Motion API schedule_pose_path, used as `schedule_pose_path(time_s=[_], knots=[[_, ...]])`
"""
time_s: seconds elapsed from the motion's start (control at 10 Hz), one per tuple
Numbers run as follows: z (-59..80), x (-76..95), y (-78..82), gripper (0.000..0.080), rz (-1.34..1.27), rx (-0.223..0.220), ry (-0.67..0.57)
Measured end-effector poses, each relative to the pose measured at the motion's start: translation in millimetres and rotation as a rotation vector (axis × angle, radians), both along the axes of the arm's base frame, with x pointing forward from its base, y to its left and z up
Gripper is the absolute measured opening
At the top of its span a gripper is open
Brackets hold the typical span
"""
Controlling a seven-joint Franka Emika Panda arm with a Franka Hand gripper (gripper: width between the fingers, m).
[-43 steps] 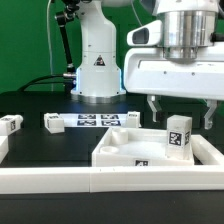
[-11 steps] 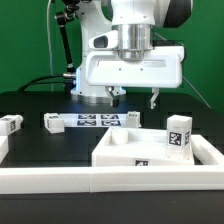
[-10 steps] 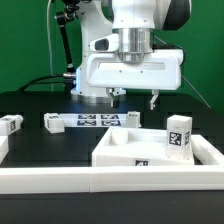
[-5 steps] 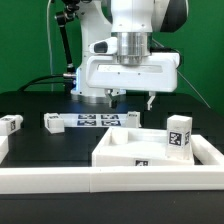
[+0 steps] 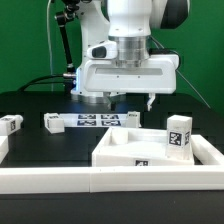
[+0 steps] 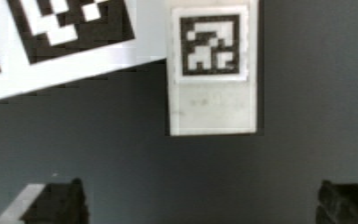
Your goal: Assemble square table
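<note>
One leg [image 5: 178,135] stands upright on the slab [image 5: 120,147], at its corner toward the exterior view's right, just behind the wall [image 5: 100,182]. Farther back, toward the exterior view's left and well apart from the slab, an end leg [image 5: 10,124] and a middle leg [image 5: 53,122] lie loose. A fourth leg [image 5: 132,117] lies just beside the marker board [image 5: 92,121]. Seconds ago the gripper [image 5: 129,100] hung over the upright leg. It has since swung back and eased down over the fourth leg, jaws spread wide throughout and holding nothing. The wrist view shows that leg [image 6: 213,70] ahead of the fingertips [image 6: 43,205], not yet between them. I judge one leg fitted and the next pick-up beginning.
</note>
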State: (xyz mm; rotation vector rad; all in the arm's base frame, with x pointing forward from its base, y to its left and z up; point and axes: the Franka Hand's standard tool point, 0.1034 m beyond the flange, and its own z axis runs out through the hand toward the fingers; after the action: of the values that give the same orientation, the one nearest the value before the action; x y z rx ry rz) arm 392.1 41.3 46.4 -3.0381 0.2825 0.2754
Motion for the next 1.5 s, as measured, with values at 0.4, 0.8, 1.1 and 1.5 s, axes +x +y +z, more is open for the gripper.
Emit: schedule_pose_path(time_s=[0.4, 0.8, 1.1, 1.5], knots=[[-0.8, -0.1, 3.0, 0.0649, -0.001, 0.075, 0.270], [-7.2, -8.6, 4.5, 0.0649, 0.005, 0.118, 0.498], [-14.0, -10.7, 4.2, 0.0649, 0.004, 0.149, 0.666], [-25.8, -12.6, 3.4, 0.0649, 0.003, 0.161, 0.772]])
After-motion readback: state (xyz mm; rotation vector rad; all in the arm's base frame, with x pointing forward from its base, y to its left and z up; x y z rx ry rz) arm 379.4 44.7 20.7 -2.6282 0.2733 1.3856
